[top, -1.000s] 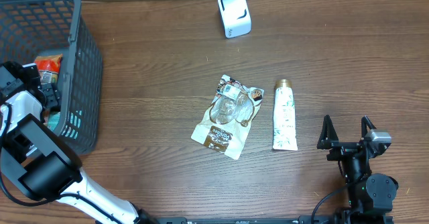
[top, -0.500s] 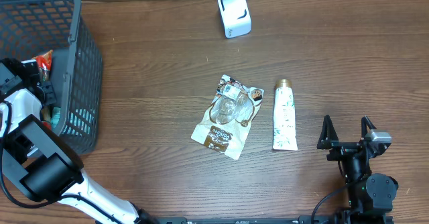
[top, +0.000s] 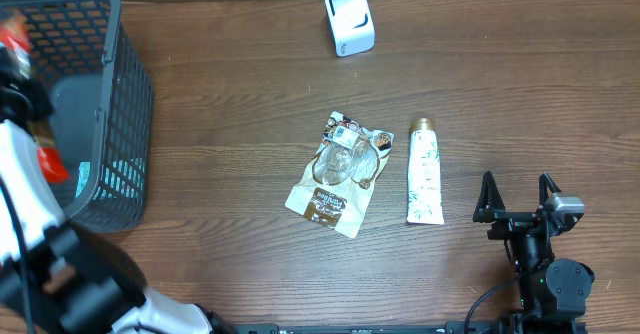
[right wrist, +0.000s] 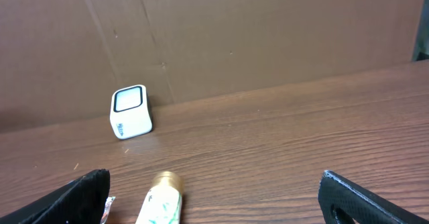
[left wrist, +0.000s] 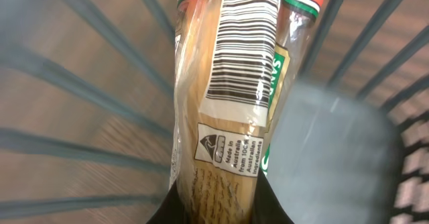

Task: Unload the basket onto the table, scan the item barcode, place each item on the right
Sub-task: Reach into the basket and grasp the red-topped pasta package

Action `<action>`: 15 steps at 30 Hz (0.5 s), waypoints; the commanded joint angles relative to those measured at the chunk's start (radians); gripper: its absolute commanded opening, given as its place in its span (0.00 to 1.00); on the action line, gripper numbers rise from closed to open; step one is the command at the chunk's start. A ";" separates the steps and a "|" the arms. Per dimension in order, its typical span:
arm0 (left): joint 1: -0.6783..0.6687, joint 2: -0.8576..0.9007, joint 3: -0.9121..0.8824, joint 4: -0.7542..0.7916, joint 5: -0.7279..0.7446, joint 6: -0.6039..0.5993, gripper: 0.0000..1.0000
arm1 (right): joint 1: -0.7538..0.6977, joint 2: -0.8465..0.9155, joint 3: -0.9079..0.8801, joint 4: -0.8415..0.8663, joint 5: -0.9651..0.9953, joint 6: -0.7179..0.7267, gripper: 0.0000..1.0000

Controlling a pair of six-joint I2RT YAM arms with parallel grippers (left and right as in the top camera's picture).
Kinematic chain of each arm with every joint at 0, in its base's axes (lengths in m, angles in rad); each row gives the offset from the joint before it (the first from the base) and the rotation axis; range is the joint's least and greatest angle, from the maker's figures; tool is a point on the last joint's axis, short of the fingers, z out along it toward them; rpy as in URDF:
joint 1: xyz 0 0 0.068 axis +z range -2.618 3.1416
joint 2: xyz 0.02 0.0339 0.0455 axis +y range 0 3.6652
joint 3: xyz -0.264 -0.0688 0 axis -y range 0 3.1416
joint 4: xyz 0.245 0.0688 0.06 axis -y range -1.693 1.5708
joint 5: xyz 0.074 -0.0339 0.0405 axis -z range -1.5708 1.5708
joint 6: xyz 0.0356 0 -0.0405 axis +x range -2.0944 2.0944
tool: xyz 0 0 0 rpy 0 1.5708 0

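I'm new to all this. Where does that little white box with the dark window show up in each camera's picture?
Overhead: the white box is at top centre.
Left wrist: not in it; only a barcoded packet and basket bars.
Right wrist: the white box sits left of centre.
Shared landmark: the gold-capped tube, seen at the bottom edge in the right wrist view.

The overhead camera looks straight down on the whole tabletop point(top: 250, 94). The left wrist camera sits very close to a packet point(left wrist: 228, 96), basket point(left wrist: 374, 31) bars behind it. The right wrist camera looks low across the tabletop toward the scanner point(right wrist: 131, 111) and tube point(right wrist: 159, 207), both shared with the overhead.
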 commanded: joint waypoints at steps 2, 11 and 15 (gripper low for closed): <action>-0.003 -0.202 0.075 0.001 0.018 -0.046 0.04 | -0.004 -0.009 -0.010 0.005 0.006 -0.003 1.00; -0.035 -0.331 0.075 -0.011 0.074 -0.105 0.04 | -0.004 -0.009 -0.010 0.005 0.006 -0.003 1.00; -0.105 -0.419 0.075 -0.023 0.072 -0.105 0.04 | -0.004 -0.009 -0.010 0.005 0.006 -0.003 1.00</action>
